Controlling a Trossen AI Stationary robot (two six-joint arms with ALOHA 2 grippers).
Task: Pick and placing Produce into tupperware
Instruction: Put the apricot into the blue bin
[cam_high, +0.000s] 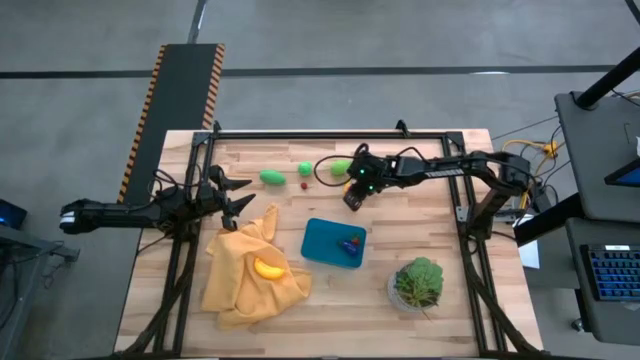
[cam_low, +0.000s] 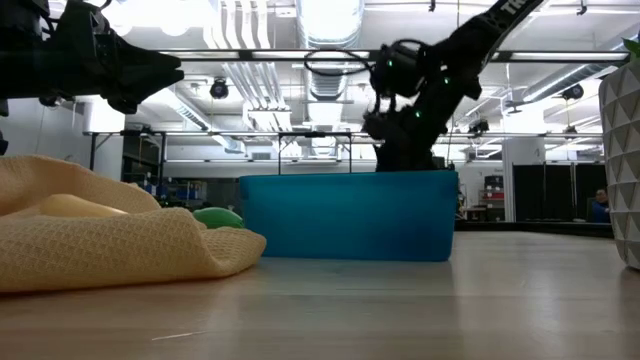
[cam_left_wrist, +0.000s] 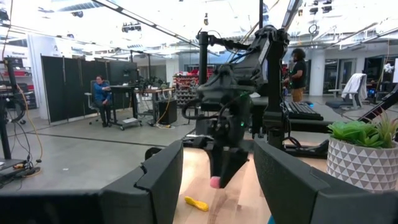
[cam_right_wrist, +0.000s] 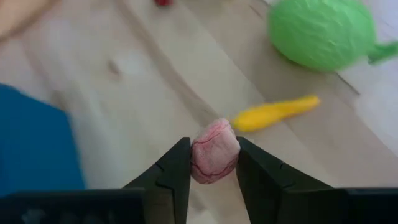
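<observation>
Seen from above, my worktable (cam_high: 420, 330) is pale wood planks on a grey concrete floor, with a hazard-striped ramp (cam_high: 180, 90) at its far left. The teal tupperware (cam_high: 325, 238) sits mid-table, a few small pieces inside. A yellow piece (cam_high: 268, 267) lies on the mustard cloth (cam_high: 240, 285) to its left; green produce (cam_high: 271, 177) lies along the far side. A potted plant (cam_high: 418, 282) stands near right. My right gripper (cam_high: 352, 200) hangs just beyond the tupperware's far edge. My left gripper (cam_high: 240, 193) waits at the left, jaws parted, empty.

At table height, I see a bright workshop with ceiling ducts behind the tupperware wall (cam_low: 350, 215).

Through the left wrist, people sit and stand at desks across the room, and the pink piece (cam_left_wrist: 214, 182) shows at the right gripper's tip.

Through the right wrist, the jaws are closed snugly on the pink piece (cam_right_wrist: 214, 158), above bare wood near a yellow sliver (cam_right_wrist: 273, 113). I can read no writing.
</observation>
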